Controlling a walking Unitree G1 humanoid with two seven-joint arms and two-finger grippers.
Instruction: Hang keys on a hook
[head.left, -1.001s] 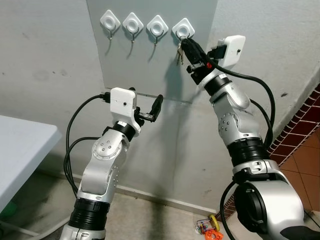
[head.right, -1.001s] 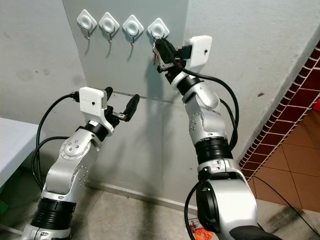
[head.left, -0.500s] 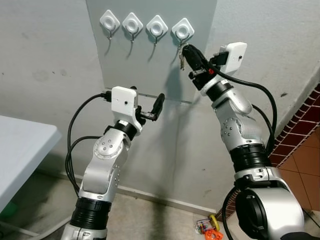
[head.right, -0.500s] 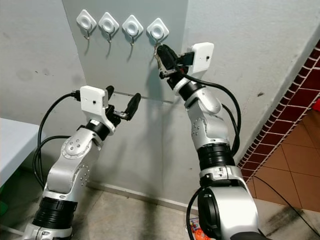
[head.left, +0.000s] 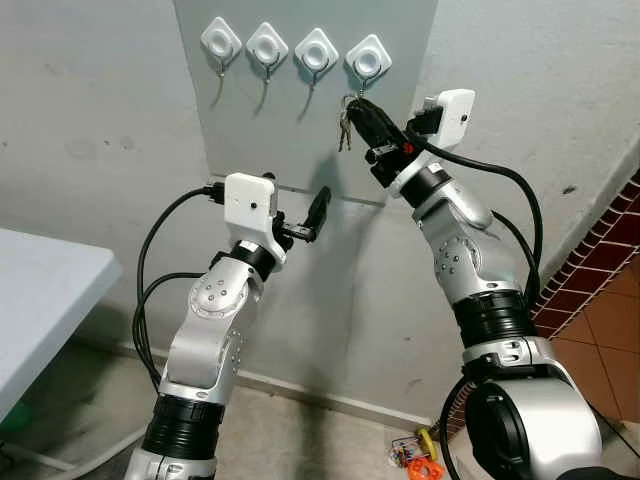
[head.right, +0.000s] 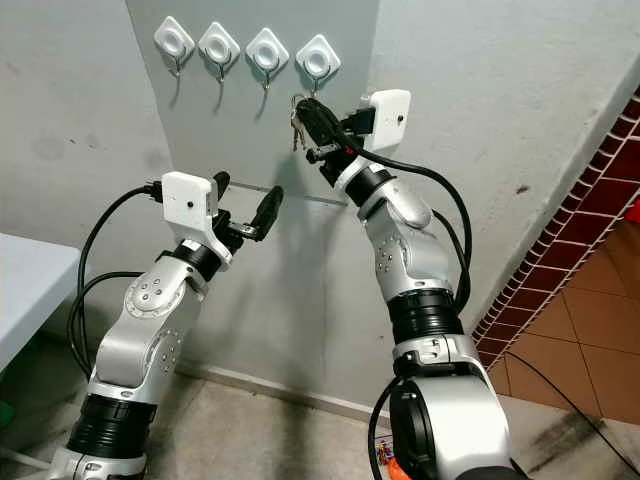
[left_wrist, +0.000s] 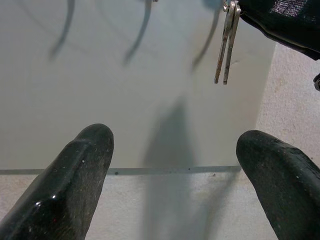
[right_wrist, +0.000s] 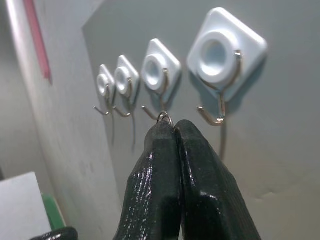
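Observation:
A row of several white diamond-shaped wall hooks is fixed to a grey panel (head.left: 260, 130); the rightmost hook (head.left: 367, 60) has nothing on it. My right gripper (head.left: 356, 108) is shut on the ring of a small bunch of keys (head.left: 343, 130). The keys dangle just below the hooks, between the third hook (head.left: 316, 50) and the rightmost one. In the right wrist view the key ring (right_wrist: 165, 118) peeks out above the closed fingertips (right_wrist: 162, 137), in front of the third hook (right_wrist: 159, 70). My left gripper (left_wrist: 175, 175) is open and holds nothing, lower down facing the panel.
A white table (head.left: 40, 300) stands at the left. A red brick-tiled wall (head.left: 590, 260) runs along the right. Small colourful items (head.left: 415, 455) lie on the floor by the wall base.
My right gripper has carried the keys left and slightly down, away from the rightmost hook. The left arm has barely moved.

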